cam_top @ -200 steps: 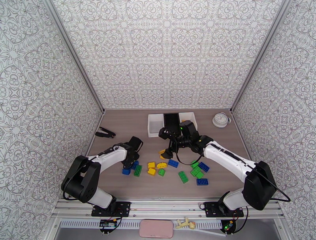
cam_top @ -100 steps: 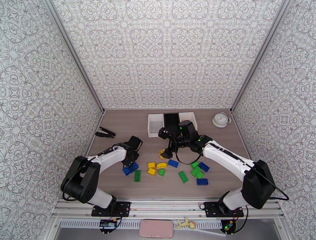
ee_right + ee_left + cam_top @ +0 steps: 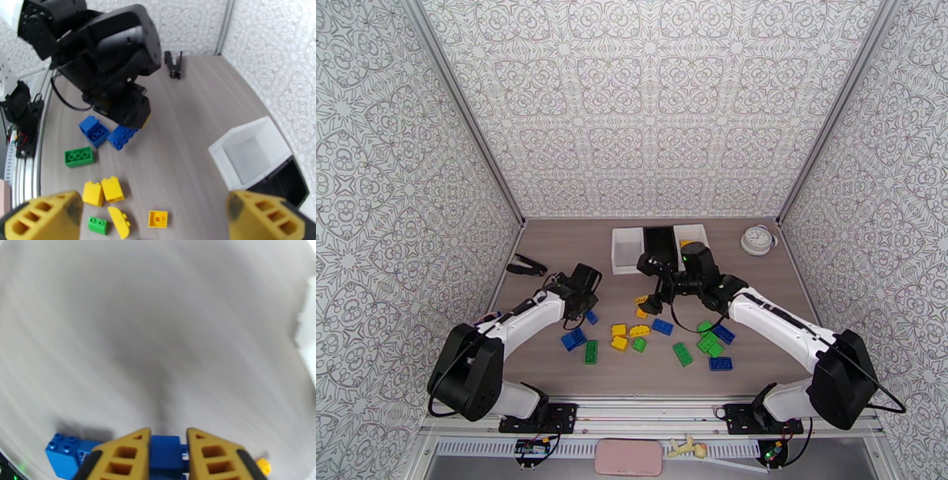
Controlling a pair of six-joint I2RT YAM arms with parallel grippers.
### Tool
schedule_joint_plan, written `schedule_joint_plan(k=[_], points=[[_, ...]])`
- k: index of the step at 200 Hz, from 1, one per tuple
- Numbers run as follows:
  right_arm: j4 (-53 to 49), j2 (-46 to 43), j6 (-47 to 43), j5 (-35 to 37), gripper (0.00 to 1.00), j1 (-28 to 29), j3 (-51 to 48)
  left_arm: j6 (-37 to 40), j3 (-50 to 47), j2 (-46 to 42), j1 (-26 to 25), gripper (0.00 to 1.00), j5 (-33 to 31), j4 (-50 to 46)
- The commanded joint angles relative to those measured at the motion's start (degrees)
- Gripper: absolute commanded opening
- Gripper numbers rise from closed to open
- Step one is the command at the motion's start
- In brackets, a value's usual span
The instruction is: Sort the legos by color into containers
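1. Our left hand [image 3: 168,436] is clenched on a blue brick [image 3: 166,451], with a second blue brick [image 3: 65,451] just to its left on the table [image 3: 158,338].
2. Our right hand [image 3: 152,199] hangs released and empty above yellow bricks [image 3: 112,188].
3. We judge the hold shallow and near the fingertips, so the brick may twist out.
4. The bins [image 3: 617,253] lie ahead and right, beside our right hand, so the arms could collide.
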Motion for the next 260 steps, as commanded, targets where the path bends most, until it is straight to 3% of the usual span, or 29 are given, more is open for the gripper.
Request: schedule_joint_plan(k=[1,62,96,180,195,260], points=[[7.36,-2.87,5.31,4.94,1.00,-1.95,-3.37,8.57,3.38,-0.24,-1.07,0.23,2.77,11.05],[13.53,-7.11,11.85,13.94,1.00,-4.64,-8.64,20.70,16.40,10.42,-1.65,0.23,8.74,26.96],[13.34,-8.50,12.65,15.47,0.99,-5.04,-9.73,24.88,25.83,19.73,-1.63,0.23,8.25,31.77],[11.15,-11.09,12.77,19.07,1.00,-5.39,-11.27,27.88,43.89,38.74,0.74,0.27,8.76,30.22],[10.81,-11.61,12.84,19.74,1.00,-5.40,-11.56,27.85,44.27,38.87,0.74,0.31,7.95,29.63],[1.55,-9.84,9.91,19.27,1.00,-5.40,-8.52,27.43,35.84,27.98,0.63,0.76,7.48,29.69]])
